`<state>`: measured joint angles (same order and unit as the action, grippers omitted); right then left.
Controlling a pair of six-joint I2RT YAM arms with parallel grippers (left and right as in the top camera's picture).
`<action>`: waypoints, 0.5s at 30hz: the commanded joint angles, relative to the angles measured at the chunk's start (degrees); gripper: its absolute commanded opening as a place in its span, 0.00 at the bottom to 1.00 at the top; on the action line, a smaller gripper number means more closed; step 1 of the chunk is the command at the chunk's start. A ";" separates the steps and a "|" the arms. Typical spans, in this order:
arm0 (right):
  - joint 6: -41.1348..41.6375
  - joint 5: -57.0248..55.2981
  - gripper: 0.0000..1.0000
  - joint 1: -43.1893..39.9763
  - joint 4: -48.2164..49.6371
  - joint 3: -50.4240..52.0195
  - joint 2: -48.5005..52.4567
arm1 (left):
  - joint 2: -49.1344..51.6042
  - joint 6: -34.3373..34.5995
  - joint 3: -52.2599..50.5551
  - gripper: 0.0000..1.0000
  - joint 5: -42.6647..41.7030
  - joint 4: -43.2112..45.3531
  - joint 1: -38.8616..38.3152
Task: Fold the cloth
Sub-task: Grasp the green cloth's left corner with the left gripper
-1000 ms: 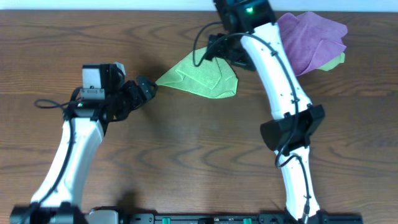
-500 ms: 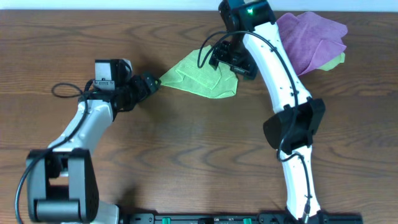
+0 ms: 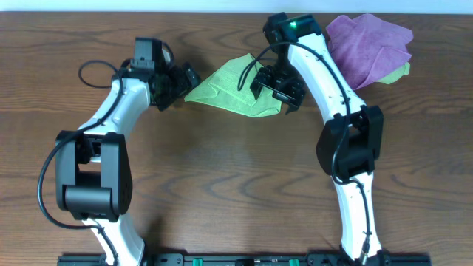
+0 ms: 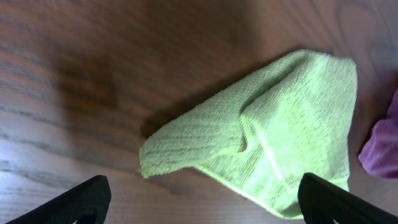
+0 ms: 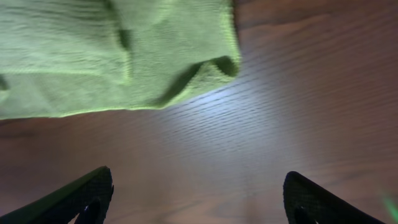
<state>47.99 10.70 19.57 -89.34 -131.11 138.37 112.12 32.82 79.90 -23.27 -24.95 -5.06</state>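
Observation:
The lime-green cloth (image 3: 225, 85) lies crumpled in a rough triangle on the wooden table, folded over itself. My left gripper (image 3: 182, 80) stands open just left of its pointed left corner. In the left wrist view the cloth (image 4: 280, 124) fills the right half, and my left gripper (image 4: 205, 208) holds nothing, its right finger (image 4: 333, 199) close by the cloth's near edge. My right gripper (image 3: 278, 90) hovers over the cloth's right end. In the right wrist view my right gripper (image 5: 199, 199) is open above bare wood, with the cloth (image 5: 112, 56) ahead at the upper left.
A purple cloth (image 3: 369, 41) lies bunched at the back right, and a pale yellow-green scrap (image 3: 403, 71) peeks from under it. Its edge (image 4: 380, 146) shows at the right of the left wrist view. The right arm (image 3: 347, 140) crosses the table beside the cloth.
The left arm has swung toward the back of the table and right, up to the cloth's left corner. The right gripper has come forward over the cloth's right end, its jaws slightly narrower.

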 commanded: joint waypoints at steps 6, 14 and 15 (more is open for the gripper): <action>0.66 0.11 0.86 -1.05 4.31 7.52 -0.02 | 4.76 -1.11 3.65 0.97 2.93 -0.63 -0.13; 1.95 1.79 0.79 -0.68 12.48 11.80 -0.02 | 9.57 -1.11 4.70 0.96 2.60 -0.04 -0.20; 2.43 1.75 0.78 -0.50 12.92 11.93 -0.02 | 9.70 -1.11 4.70 0.96 2.51 0.13 -0.22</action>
<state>48.90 11.51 18.61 -76.84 -119.63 138.37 120.51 32.60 83.64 -21.08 -24.84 -5.04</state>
